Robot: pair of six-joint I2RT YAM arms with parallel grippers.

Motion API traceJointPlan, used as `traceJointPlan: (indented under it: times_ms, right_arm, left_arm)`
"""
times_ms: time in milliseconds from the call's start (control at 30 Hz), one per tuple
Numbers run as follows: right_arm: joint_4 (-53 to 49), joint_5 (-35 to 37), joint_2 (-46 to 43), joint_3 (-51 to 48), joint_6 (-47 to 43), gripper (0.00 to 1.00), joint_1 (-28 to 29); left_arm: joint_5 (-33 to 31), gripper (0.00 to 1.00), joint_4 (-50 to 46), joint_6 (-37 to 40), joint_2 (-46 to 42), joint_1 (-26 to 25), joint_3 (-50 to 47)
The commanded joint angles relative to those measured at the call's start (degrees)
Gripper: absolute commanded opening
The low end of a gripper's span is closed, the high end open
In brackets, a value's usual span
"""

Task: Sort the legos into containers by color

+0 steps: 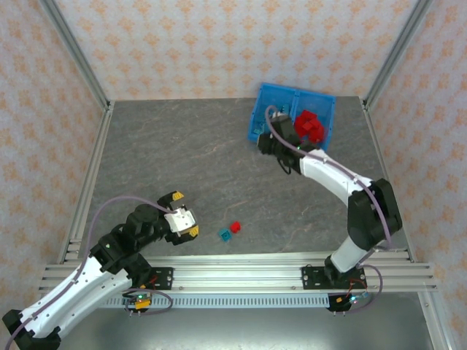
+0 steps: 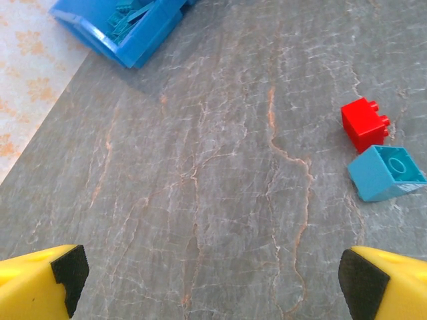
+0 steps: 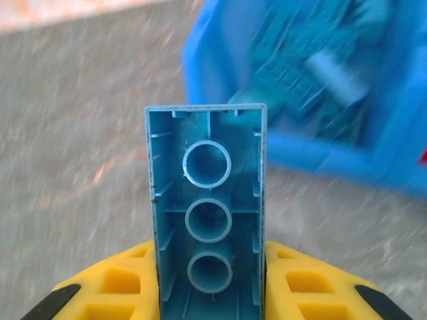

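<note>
The blue bin [image 1: 325, 103] sits tilted at the far right of the gray table [image 1: 182, 160]. A heap of red bricks [image 1: 310, 125] lies in its right compartment [image 1: 321, 109]. The wrist views show light-blue bricks [image 2: 130, 20] lying in its left compartment [image 1: 273, 102]. The right gripper [image 3: 210, 283] hovers at the near left corner of the bin, just outside the wall. Its yellow fingers [image 3: 127, 290] are pinched on a long light-blue brick [image 3: 208, 200]. The brick stands on end between them with its hollow underside and three round tubes facing the wrist camera. The upper end of this brick points toward the bin's left compartment, which looks blurred behind it. Well away from the bin, toward the near middle of the table, a loose red brick [image 2: 363, 123] and a loose light-blue brick [image 2: 387, 173] lie just beside each other. The blue one is upside down and sits a little farther from the bin than the red one. The left gripper [image 2: 210, 283] hangs low over the table beside this pair, on the side away from the bin, with its fingers spread wide and nothing between them.
</note>
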Motion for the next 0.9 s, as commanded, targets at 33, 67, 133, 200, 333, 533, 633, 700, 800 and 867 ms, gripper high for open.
traceJointPlan:
  times_ms: [33,67,133,200,333,533,633,700,800,867]
  right_arm:
    - [0.3,4.6,8.6,12.0,2.5,0.23,-4.8]
    - [-0.6,4.6,11.2,15.2,3.2,0.23,-5.8]
    - [-2.2,4.1,16.5,20.6,4.8,0.23,-7.0]
    - [-3.5,3.1,21.9,27.1,6.1,0.23,-8.0]
    - [-13.0,3.1,35.7,46.9,7.1,0.23,-8.8]
    - [-21.6,4.7,53.0,72.4,7.6,0.23,-9.3]
    - [-17.6,3.9,56.2,74.0,7.5,0.23,-9.8]
    - [-15.6,3.2,57.4,74.6,6.3,0.24,-10.0]
    - [-15.6,4.2,58.8,76.6,5.3,0.26,-10.0]
    - [-15.4,3.9,58.7,77.1,5.2,0.29,-10.0]
  left_arm:
    - [-2.4,1.0,2.0,-1.5,0.2,0.6,-0.3]
    - [-2.5,1.0,1.9,-1.1,0.2,0.7,-0.3]
    - [-1.8,1.0,1.0,0.1,0.1,0.7,1.0]
    - [-0.3,1.0,-0.5,-0.2,0.1,0.6,3.9]
    - [-0.5,1.0,3.4,-5.1,2.4,0.6,8.4]
    - [4.6,1.0,11.5,-10.2,15.7,0.6,11.4]
    - [4.4,1.0,13.9,-8.4,19.5,0.6,11.6]
    - [3.2,1.0,17.0,-9.2,20.1,0.6,10.7]
    - [-2.4,1.0,21.0,-16.9,20.7,0.6,10.3]
    - [-9.3,1.0,20.9,-25.8,21.8,0.6,11.7]
